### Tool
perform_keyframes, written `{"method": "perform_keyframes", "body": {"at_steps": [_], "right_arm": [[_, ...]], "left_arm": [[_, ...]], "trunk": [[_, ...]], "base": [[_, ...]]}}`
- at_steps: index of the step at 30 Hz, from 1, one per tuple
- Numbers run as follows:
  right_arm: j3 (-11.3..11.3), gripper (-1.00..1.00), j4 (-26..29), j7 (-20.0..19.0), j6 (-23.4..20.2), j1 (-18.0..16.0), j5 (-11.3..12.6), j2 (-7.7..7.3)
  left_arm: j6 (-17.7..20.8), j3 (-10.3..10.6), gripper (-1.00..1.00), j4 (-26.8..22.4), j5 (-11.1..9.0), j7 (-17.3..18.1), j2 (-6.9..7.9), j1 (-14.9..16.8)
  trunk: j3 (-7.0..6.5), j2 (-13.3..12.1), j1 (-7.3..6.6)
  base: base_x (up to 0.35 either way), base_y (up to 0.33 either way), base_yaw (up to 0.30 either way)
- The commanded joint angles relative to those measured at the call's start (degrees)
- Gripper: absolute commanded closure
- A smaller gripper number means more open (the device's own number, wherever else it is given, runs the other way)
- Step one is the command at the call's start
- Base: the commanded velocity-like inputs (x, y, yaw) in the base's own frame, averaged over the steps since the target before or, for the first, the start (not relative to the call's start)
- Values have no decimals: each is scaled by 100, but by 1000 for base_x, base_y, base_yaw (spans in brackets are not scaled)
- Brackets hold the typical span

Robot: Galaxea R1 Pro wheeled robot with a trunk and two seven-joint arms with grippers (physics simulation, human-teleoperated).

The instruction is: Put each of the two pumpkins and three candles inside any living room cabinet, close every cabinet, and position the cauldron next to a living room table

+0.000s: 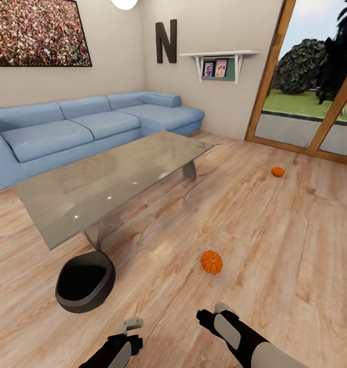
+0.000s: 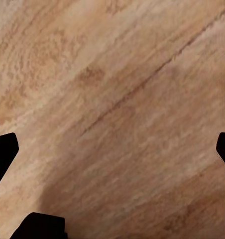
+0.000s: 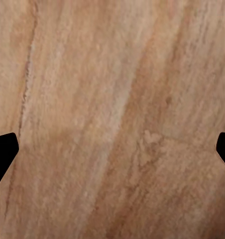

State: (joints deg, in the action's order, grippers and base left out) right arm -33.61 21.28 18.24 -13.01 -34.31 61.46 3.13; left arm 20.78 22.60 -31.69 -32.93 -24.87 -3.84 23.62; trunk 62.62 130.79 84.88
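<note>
- Left gripper [image 2: 112,149]: in its wrist view the dark fingertips sit at opposite edges of the frame with only bare wooden floor [image 1: 275,245] between them. Jaws spread wide, holding nothing.
- Right gripper [image 3: 112,149]: same condition; fingertips far apart over floorboards, nothing held.
- Near pumpkin [image 1: 211,261]: upright on the floor, ahead of the right gripper and apart from it, off the corner of the glass coffee table [image 1: 107,184].
- Far pumpkin [image 1: 278,171]: on the floor near the wood-framed glass door [image 1: 275,76], well apart from the first.
- Cauldron [image 1: 85,281]: dark round pot on the floor beside the table's near leg, ahead of the left gripper. It appears to stand next to the table already.
- Step in hand, as judged: approach the near pumpkin for a right-arm pickup. Advisable to bring the base closer first, centre the open jaws over the ribbed body rather than the stem, and close across the widest part so the round form does not roll out.
- Blue sectional sofa [image 1: 91,122] stands behind the table.
- Not established: neither a candle nor the cabinet can be located from these views. Both arms are cut off at the lower frame edge of the head view.
</note>
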Motion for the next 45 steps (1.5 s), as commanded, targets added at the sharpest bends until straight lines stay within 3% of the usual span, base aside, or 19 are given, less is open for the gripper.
{"method": "perform_keyframes", "body": {"at_steps": [1, 45], "right_arm": [[-41, -100, 8, 40, 2, -6, 31, -4], [-41, -100, 0, -31, 27, -6, 32, -6]], "left_arm": [[14, 34, -100, -13, -55, -53, 6, 2], [14, 34, -100, -4, -55, -53, 6, 2]], "trunk": [[7, 2, -1], [240, 2, -1]], "base": [[0, 0, -278], [0, 0, -236]]}}
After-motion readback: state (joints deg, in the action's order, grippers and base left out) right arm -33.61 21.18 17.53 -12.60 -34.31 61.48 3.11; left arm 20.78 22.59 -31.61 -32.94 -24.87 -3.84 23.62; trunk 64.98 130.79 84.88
